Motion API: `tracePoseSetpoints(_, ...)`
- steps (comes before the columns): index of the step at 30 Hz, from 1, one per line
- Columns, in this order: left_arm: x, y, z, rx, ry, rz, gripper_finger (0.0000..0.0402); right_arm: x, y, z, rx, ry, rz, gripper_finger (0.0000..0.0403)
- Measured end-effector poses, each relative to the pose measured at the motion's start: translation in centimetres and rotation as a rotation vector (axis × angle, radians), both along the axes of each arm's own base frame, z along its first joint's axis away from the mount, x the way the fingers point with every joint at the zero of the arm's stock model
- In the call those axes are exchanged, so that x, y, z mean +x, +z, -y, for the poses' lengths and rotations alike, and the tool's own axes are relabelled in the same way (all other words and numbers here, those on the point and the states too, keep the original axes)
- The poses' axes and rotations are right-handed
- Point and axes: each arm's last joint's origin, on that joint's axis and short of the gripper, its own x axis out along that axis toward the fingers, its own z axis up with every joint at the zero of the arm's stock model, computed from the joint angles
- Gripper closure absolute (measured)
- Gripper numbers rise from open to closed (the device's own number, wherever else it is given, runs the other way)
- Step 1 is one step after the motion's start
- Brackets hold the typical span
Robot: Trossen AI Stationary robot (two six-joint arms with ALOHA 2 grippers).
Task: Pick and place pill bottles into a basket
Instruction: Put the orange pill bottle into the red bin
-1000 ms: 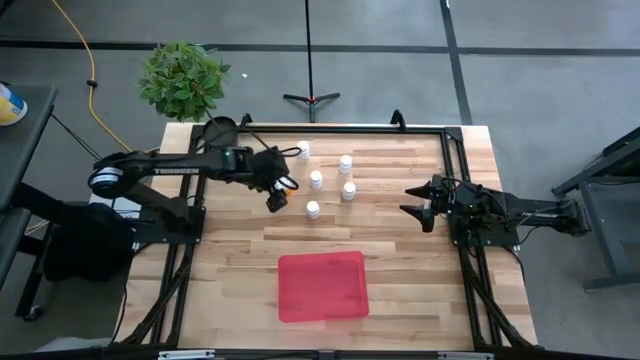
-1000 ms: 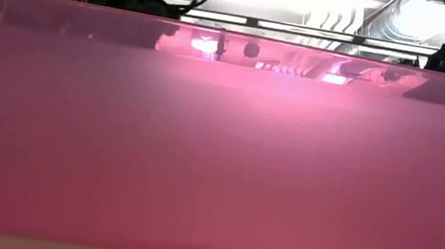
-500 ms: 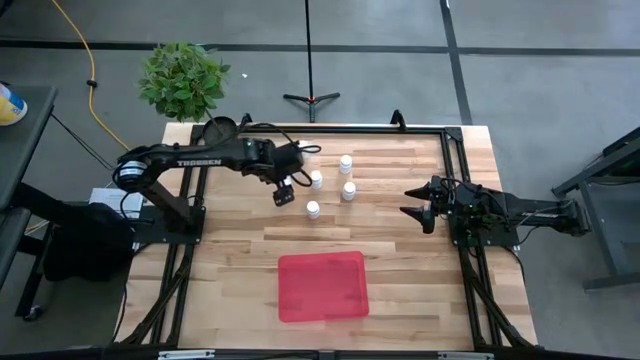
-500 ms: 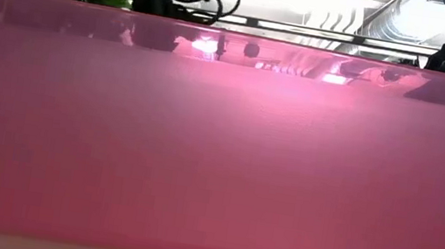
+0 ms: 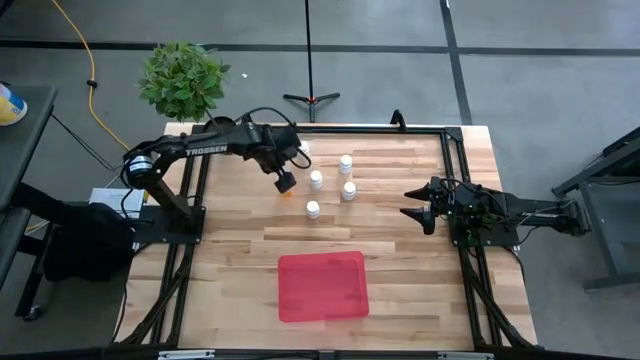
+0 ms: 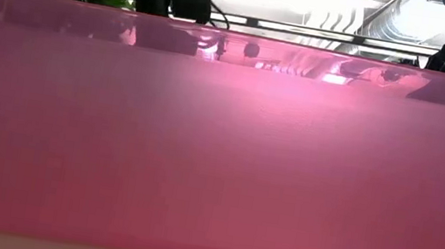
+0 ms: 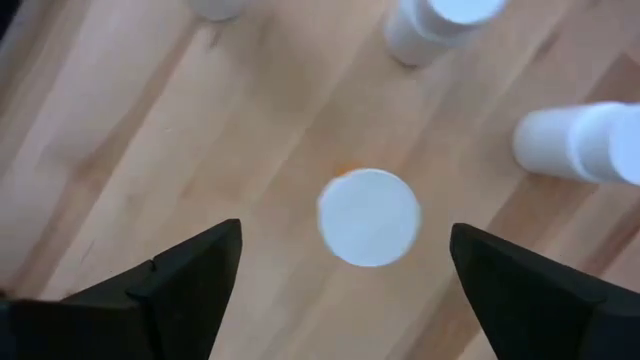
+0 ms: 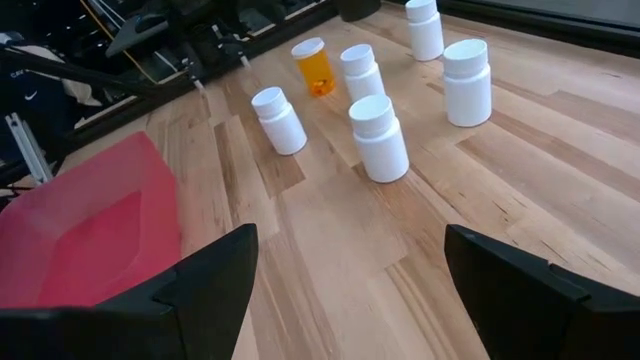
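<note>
Left gripper [image 7: 345,275], fingers spread wide and empty, hung directly above the orange pill bottle [image 7: 369,217]; first pick in hand, next move: descend and close.

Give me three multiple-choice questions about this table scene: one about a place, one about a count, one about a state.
1. The left tool hangs over:
A. the orange pill bottle with white cap
B. the flat red plastic basket
C. a bare table corner

2. Pill bottles visible in the right wrist view:
A. three
B. six
C. nine

3. The red basket is:
A. full
B. holding one bottle
C. without bottles

Answers: 1 A, the left wrist view shows its white cap centred between the open fingers. 2 B, five white ones plus the orange one. 3 C, all bottles stand on the wooden table.
</note>
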Motion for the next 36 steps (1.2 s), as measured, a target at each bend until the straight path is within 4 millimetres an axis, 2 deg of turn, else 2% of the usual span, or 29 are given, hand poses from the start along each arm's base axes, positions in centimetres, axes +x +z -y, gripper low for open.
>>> tracePoseSetpoints(5, -0.7, -0.3, -1.2, -0.100, 0.073, 0.019, 0.0005, 0.0, 0.0, 0.0, 0.001, 0.000, -0.003, 0.0091)
tracePoseSetpoints(13, 0.0, -2.5, -1.0, -0.156, 0.083, -0.086, 0.0002, 0.0, 0.0, 0.0, 0.008, -0.003, -0.002, 0.0091)
tracePoseSetpoints(26, 1.9, -3.9, -0.9, -0.152, 0.079, -0.028, 0.0002, 0.0, 0.0, 0.0, 0.026, -0.010, 0.000, 0.0091)
tracePoseSetpoints(36, 2.3, -5.2, -1.2, -0.142, 0.087, -0.061, 0.0002, 0.0, -0.1, 0.0, 0.025, -0.009, -0.002, 0.0091)
